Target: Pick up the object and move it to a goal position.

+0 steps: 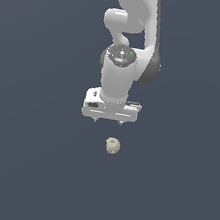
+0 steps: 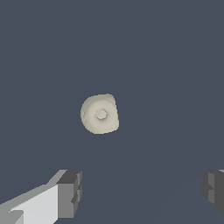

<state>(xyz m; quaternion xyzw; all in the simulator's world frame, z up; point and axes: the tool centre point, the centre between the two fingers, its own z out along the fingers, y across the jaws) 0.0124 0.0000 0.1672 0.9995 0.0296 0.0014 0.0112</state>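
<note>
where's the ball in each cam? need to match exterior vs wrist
Exterior view: the ball lies low of centre, just below the gripper, apart from it.
Wrist view: the ball sits near the picture's centre, clear of both fingertips, not between them.
Shared landmark: the gripper itself, open in the wrist view with its two dark fingertips spread wide; the ball lies a little ahead of them.

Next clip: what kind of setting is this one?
A bare simulated scene rather than a real room: a flat, featureless slate-blue ground, one small beige ball lying on it, and a smooth white arm with its claw open above.
</note>
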